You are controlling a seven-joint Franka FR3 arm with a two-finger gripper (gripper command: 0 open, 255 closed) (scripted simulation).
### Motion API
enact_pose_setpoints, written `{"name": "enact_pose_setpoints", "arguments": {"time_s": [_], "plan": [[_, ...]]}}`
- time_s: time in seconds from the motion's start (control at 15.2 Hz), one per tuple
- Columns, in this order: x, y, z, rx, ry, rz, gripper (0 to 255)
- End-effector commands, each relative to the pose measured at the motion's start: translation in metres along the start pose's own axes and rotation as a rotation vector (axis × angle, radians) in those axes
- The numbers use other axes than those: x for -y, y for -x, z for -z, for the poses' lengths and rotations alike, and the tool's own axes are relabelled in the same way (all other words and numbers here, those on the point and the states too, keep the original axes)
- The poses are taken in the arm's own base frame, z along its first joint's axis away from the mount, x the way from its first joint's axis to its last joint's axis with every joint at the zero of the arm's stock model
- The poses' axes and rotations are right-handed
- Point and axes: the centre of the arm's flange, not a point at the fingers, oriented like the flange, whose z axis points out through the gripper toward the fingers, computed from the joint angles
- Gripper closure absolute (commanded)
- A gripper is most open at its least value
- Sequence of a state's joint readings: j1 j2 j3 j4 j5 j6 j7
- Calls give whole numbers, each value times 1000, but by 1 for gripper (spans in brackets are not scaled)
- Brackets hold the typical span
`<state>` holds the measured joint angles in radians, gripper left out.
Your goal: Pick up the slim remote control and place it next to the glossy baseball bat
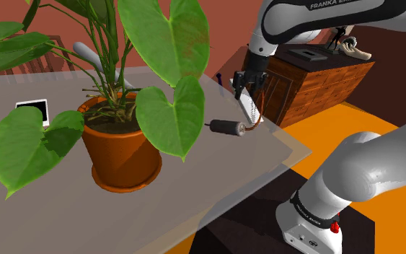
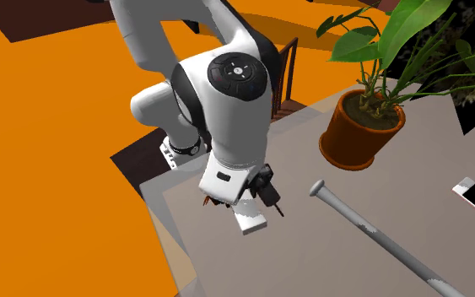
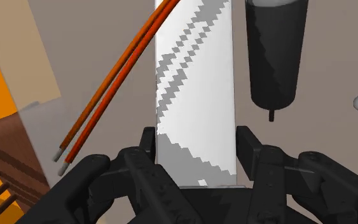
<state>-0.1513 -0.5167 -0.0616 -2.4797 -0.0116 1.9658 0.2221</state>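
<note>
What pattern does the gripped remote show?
White remote with jagged grey patches; clearest in the wrist view.

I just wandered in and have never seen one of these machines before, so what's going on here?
A white robot arm has its black gripper shut on a slim white remote control. It seems to hold it just above the grey table, near the table's edge. The baseball bat lies flat on the table, a little apart from the remote. The remote is picked up but not yet set down beside the bat. A potted plant stands further along.
</note>
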Motion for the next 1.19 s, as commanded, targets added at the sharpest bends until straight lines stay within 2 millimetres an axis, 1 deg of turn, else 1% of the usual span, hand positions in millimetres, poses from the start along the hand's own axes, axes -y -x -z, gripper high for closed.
{"name": "enact_pose_setpoints", "arguments": {"time_s": [0.0,0.99,1.06,1.12], "plan": [[10,-23,3,0,0,0,255],[91,-203,2,0,0,0,255],[95,-214,2,0,0,0,255],[95,-214,-3,0,0,0,255]]}}
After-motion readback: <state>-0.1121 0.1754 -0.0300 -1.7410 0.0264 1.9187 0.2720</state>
